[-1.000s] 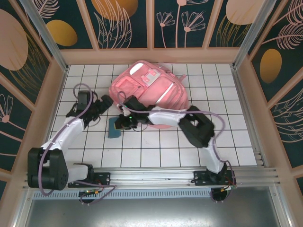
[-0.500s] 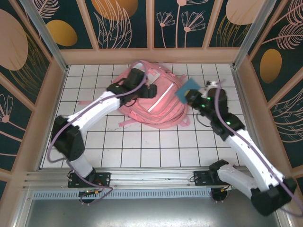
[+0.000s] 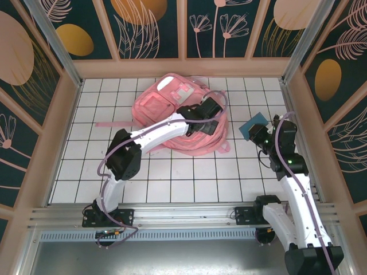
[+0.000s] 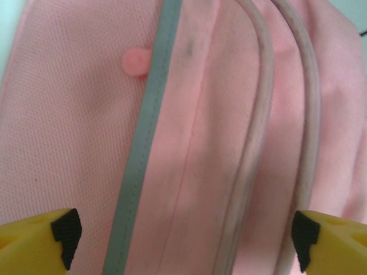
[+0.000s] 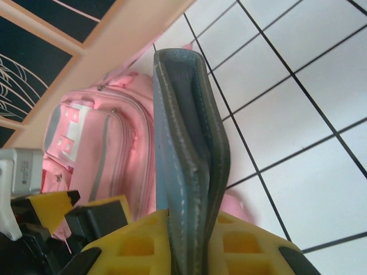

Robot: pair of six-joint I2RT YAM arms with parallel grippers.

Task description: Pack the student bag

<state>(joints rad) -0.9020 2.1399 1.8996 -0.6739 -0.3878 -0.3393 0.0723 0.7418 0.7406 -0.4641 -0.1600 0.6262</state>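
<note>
**Kid:** From above, where's the student bag [image 3: 163,106]?
**Friend:** Under the left gripper [image 3: 211,117]. The right gripper [image 3: 258,132] is just right of the bag.
**Kid:** Left wrist view?
**Friend:** Fingers wide apart, holding nothing, over the bag's pink cloth.
**Kid:** Right wrist view?
**Friend:** Squeezed tight on a blue case [image 5: 189,166].

Work surface [image 3: 172,177] = white sq. tiles w/ dark grid lines, flat, evenly lit. Boxed in on 3 sides by walls [image 3: 149,28]: dark teal panels w/ pale pink line-drawn flowers & leaves, plus orange & peach ovals. Light wood frame [image 3: 183,67] runs along wall base & betw. panels. Silver metal posts [image 3: 51,40] slant at both far corners. Aluminium rail [image 3: 189,213] spans near edge; grey sheet [image 3: 183,258] sits below it.
</note>
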